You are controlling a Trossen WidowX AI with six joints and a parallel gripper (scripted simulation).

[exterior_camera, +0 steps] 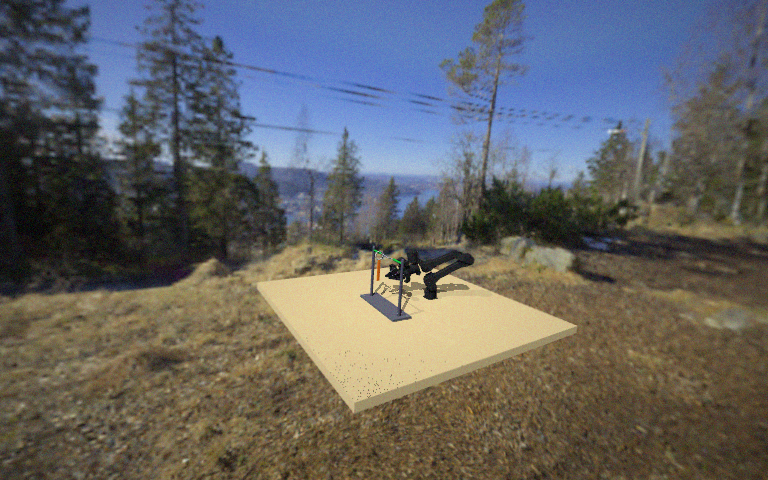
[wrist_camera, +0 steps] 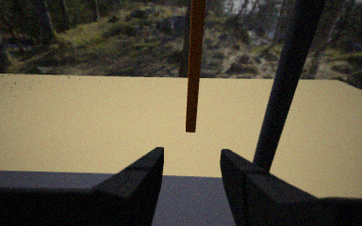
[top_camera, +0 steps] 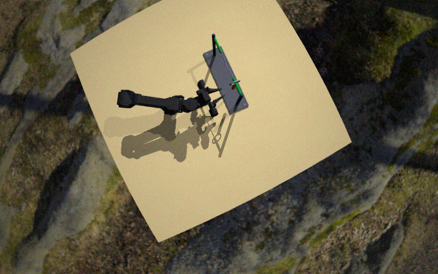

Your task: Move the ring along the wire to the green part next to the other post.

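Reaching across the worktop (top_camera: 274,145) (exterior_camera: 464,345) (wrist_camera: 94,122) near one post (top_camera: 238,101) (exterior_camera: 372,274) (wrist_camera: 285,89), the end effector (top_camera: 222,92) (exterior_camera: 387,275) (wrist_camera: 191,155) stood parted and empty, short of the orange handle (top_camera: 232,87) (exterior_camera: 378,270) (wrist_camera: 193,71), presumably light, stiff, swing-prone, best pinched mid-length, beneath the ring (top_camera: 231,84) (exterior_camera: 379,258) hanging on green wire (top_camera: 238,87) (exterior_camera: 376,250).

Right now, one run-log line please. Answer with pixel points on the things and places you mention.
gripper (top_camera: 222,92) (wrist_camera: 191,155): open, nothing held | orange handle (top_camera: 232,87) (exterior_camera: 378,270) (wrist_camera: 193,75): hanging beyond fingertips | ring (top_camera: 237,81): on green wire section | transfer: not started
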